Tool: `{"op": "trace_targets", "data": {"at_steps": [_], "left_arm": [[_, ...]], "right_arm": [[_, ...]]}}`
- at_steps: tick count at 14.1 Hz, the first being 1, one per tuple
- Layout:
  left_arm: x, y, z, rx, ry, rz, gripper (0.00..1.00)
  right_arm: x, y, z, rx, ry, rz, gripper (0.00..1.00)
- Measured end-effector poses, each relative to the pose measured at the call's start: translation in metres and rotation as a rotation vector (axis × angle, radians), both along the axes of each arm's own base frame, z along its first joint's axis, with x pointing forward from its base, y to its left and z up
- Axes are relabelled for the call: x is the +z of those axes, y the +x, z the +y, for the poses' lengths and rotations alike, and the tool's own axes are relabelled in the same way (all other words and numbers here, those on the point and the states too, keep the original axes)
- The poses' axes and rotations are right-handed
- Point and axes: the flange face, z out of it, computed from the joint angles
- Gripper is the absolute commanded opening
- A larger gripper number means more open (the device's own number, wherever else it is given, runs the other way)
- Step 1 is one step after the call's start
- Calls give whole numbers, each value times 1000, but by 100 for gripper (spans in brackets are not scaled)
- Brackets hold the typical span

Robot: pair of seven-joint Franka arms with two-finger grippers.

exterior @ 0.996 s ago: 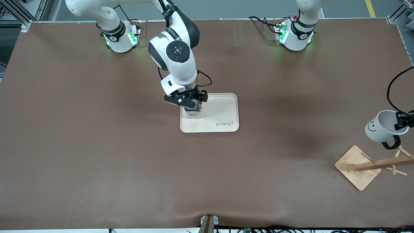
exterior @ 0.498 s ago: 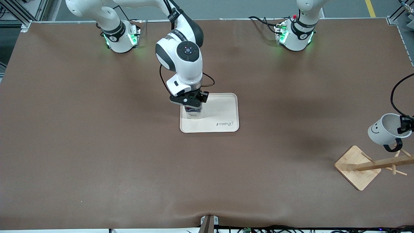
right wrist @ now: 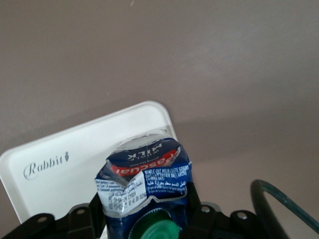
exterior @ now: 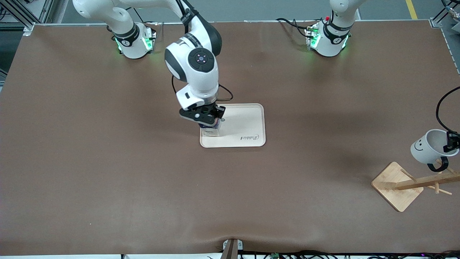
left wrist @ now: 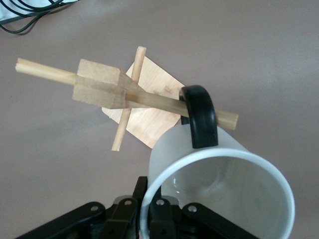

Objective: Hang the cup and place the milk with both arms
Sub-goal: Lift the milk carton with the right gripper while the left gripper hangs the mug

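We see the left gripper (exterior: pixel 451 142) only partly in the front view, cut off at the frame's edge along with most of its arm; only a black cable loop leads to it. Its jaws are clamped on the rim of the cup (exterior: pixel 427 147), which hangs tilted in the air over the wooden rack (exterior: pixel 413 183) at the left arm's end of the desk (exterior: pixel 107 180). From the front we make out the smiley face on the cup's side and its black handle (exterior: pixel 441 165) close above the rack's pegs, but we cannot tell there whether the handle is around a peg.

The left wrist view is clearer here: the handle (left wrist: pixel 199 115) sits over the end of one peg (left wrist: pixel 164 103), with the peg passing under the loop. That view hides the smiley face and shows instead the cup's white interior (left wrist: pixel 224 194) and the gripper's black body at the rim.

The right gripper (exterior: pixel 203 116) is low over the cream tray (exterior: pixel 248 126) near the middle of the desk, at the tray's corner toward the right arm's end. Its jaws are closing on the milk (exterior: pixel 210 128), of which the front view shows only a sliver under the gripper. We cannot tell from the front whether the carton's base touches the tray.

The right wrist view shows the carton (right wrist: pixel 144 184) plainly: dark blue, red and white label, green cap (right wrist: pixel 152 231) between the jaws, with the tray (right wrist: pixel 45 174) and its "Rabbit" lettering below it.
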Motion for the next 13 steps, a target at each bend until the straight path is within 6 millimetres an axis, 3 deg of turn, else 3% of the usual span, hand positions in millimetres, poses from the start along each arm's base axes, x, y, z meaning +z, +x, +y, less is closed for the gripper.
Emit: {"op": "trace_targets", "data": {"at_steps": [3, 7, 10, 13], "left_arm": [[3, 2, -1, -2, -1, -8, 100], [10, 4, -8, 3, -5, -13, 100], [25, -3, -25, 95, -25, 32, 100], [54, -17, -67, 188, -30, 92, 100]], "right_arm": [[54, 28, -38, -24, -11, 20, 0], [91, 60, -112, -96, -12, 25, 0], [106, 90, -194, -129, -4, 26, 0], [104, 103, -289, -146, -3, 60, 0]]}}
